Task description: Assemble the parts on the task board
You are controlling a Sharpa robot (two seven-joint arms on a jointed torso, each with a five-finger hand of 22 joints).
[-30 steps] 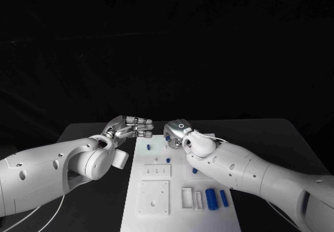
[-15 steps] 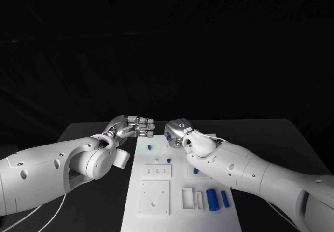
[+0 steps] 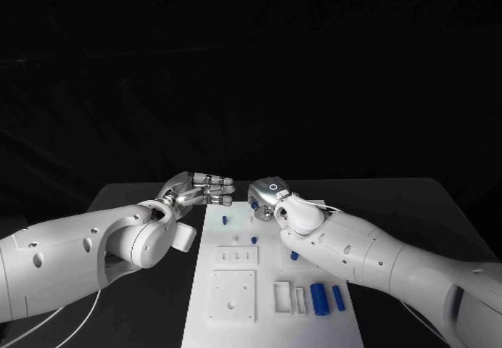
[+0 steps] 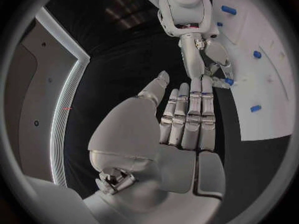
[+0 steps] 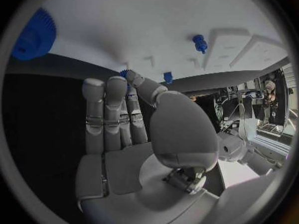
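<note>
My right robot hand (image 3: 268, 197) pinches a small blue peg (image 3: 254, 206) at the board's (image 3: 236, 290) far end. My left robot hand (image 3: 199, 190) hovers released nearby. The peg looks light, rigid and slippery; I'd pinch it mid-shaft.

I see the task board (image 3: 272, 319) lying mid-counter (image 3: 418, 203). Four parts (image 3: 318, 299) lie side by side at its 4 o'clock corner; two small parts (image 3: 223, 220) stand toward 12, between my robot hands.
</note>
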